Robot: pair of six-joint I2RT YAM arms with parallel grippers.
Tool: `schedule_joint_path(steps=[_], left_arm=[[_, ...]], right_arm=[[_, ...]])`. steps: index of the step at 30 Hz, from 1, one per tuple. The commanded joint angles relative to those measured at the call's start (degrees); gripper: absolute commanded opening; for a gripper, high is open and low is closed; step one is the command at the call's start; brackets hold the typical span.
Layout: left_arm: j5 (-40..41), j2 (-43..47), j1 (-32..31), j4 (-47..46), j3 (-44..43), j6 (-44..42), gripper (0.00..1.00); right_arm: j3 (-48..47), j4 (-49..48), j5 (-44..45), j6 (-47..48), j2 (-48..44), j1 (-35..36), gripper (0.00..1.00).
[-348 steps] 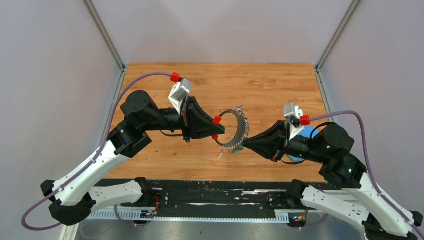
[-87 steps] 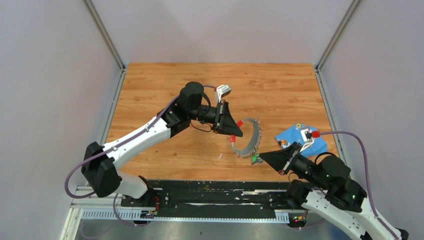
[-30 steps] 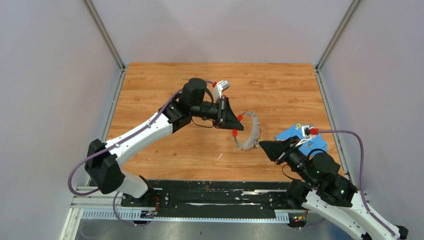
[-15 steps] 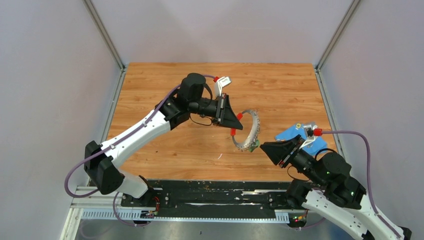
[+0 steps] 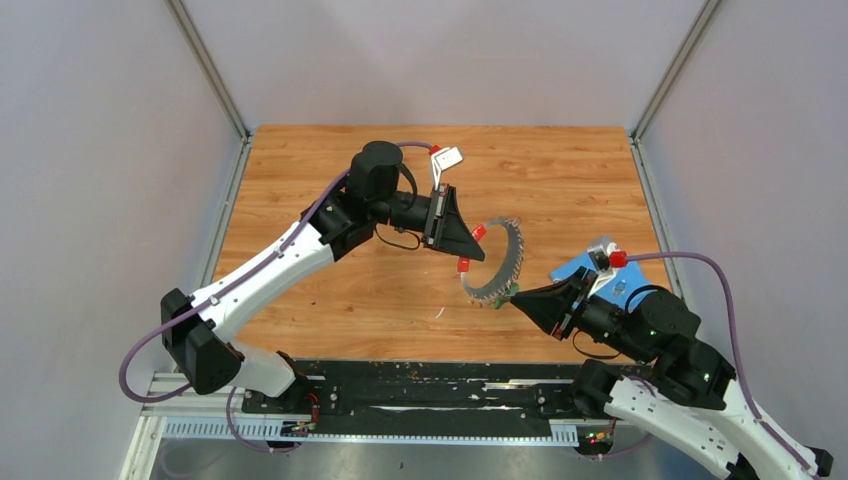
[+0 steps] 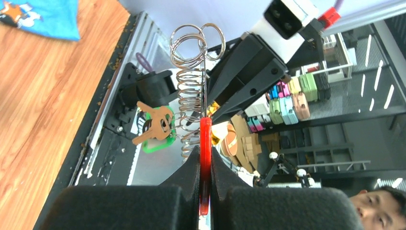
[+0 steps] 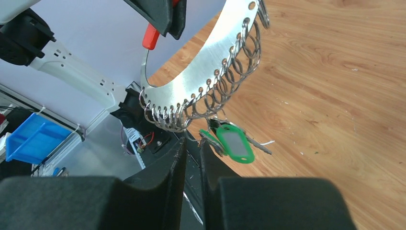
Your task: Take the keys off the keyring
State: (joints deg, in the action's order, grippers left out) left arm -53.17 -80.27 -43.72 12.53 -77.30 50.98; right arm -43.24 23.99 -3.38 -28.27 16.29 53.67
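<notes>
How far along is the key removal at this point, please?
Done: nothing I can see; the keys with their green tag hang on the keyring. In hand: the left tool clamps the ring's red sleeve, and the right tool is up against the keys, grip unclear. Left: work every key off.

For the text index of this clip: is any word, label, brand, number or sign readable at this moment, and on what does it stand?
No text can be read in any view.
green key tag: its pale window shows no legible writing.
blue cloth: a printed figure, no letters to make out.
coloured boxes in the background of the left wrist view: too small to read.
</notes>
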Motion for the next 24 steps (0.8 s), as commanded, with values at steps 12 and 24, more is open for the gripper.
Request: schedule_joint_path(steps=[12, 24], left_arm=[[-5.3, 1.2, -3.8, -3.6, -5.6, -0.5, 0.0], [-5.0, 0.4, -3.9, -4.0, -5.8, 0.7, 0.0]], right_arm=[[1.7, -6.1, -1.7, -3.9, -2.6, 0.4, 0.14], [2.4, -1.5, -4.4, -7.5, -8.3, 0.4, 0.13]])
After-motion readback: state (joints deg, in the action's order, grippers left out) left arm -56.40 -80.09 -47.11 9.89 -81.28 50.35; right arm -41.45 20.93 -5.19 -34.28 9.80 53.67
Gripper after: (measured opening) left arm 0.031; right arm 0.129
